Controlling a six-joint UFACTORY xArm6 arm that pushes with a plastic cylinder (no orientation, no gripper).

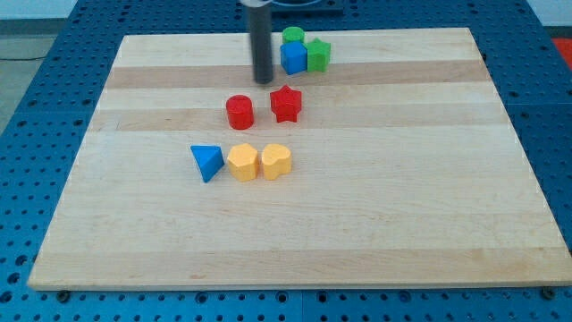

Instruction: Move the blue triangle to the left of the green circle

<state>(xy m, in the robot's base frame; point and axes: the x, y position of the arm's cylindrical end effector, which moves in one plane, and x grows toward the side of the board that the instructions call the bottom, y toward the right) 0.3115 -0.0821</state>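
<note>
Blue triangle [206, 163]: mid-tabletop, left end of a row, touching yellow hexagon [242, 163], then yellow heart [276, 161].

Green circle [293, 37]: top edge, behind blue cube [293, 58] and green star [318, 55].

My tip [263, 80]: left of cube; no fingers fitted, nothing held.

Risk: red cylinder [239, 113] and red star [286, 104] sit in the path; a glancing push likely spins the triangle or drags the hexagon.

A single camera looks down at a slant on the wooden bench [357, 224] from beyond its near long edge, facing toward the far edge at the view's top. It stands far enough back that nearly the whole board fits in frame, with blue perforated surface [27, 179] showing at the view's left, right and bottom. The far edge looks shorter than the near one. The rod [261, 45] enters from the view's top.
</note>
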